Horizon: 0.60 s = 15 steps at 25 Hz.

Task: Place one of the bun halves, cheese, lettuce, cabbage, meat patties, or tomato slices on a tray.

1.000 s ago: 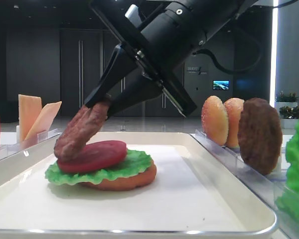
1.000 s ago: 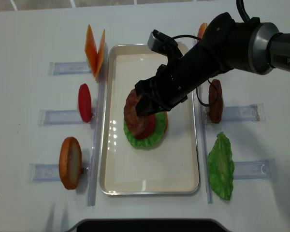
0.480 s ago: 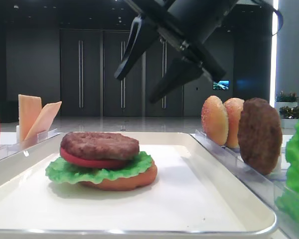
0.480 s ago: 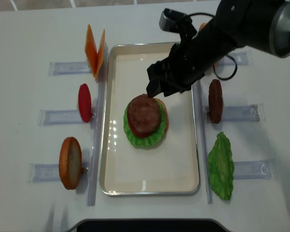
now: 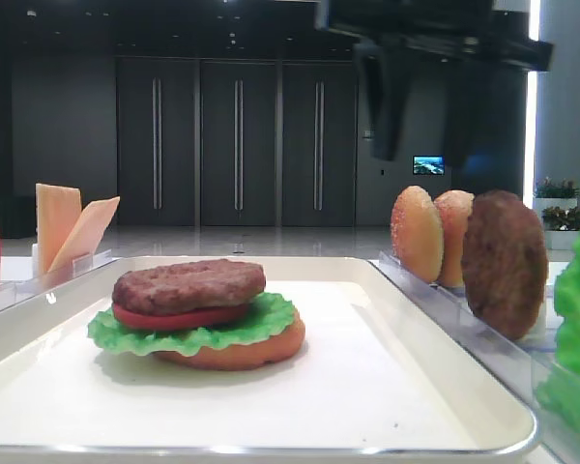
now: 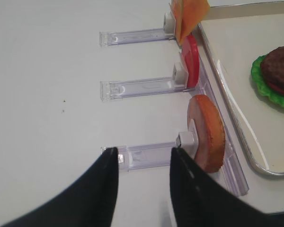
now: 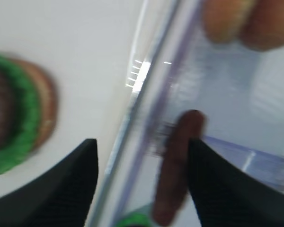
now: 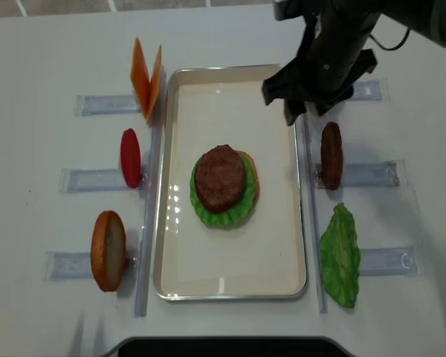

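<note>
Meat patty (image 8: 220,178) flat atop tomato slice (image 5: 179,315), lettuce (image 8: 221,214) and bun base (image 5: 242,352) in tray (image 8: 230,279) — released. Beyond, right gripper (image 8: 310,111) over tray's far-right rim, spread wide, empty. Left gripper (image 6: 144,161) parted, empty.

White table (image 8: 52,59) bearing a white rectangular tray (image 8: 230,286) at its centre, long side running away from the viewer. Clear plastic racks lie flat on the table along both long sides of the tray. Left of the tray, three racks (image 8: 97,104) extend outward, holding, from far to near, cheese slices (image 8: 146,74), a tomato slice (image 8: 130,158) and a bun half (image 8: 108,250), each on edge. Right of the tray, racks (image 8: 368,175) hold a meat patty (image 8: 331,155) on edge and a lettuce leaf (image 8: 340,255).
</note>
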Each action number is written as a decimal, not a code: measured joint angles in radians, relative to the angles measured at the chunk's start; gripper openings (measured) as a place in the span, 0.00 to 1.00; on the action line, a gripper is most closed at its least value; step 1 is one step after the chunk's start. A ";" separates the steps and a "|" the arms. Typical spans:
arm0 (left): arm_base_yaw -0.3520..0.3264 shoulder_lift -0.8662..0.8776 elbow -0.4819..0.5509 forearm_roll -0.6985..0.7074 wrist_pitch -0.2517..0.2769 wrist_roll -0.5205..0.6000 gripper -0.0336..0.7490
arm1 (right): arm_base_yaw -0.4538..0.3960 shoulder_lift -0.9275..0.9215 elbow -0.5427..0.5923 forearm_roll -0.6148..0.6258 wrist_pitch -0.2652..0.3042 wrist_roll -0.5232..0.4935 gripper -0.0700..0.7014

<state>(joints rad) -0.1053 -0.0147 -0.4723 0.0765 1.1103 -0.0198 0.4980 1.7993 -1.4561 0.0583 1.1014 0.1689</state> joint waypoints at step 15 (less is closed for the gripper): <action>0.000 0.000 0.000 0.000 0.000 0.000 0.40 | -0.569 -0.109 0.038 -0.135 0.111 -0.124 0.61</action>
<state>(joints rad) -0.1053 -0.0147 -0.4723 0.0765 1.1103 -0.0198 -0.0712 1.6903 -1.4177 -0.0768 1.2126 0.0451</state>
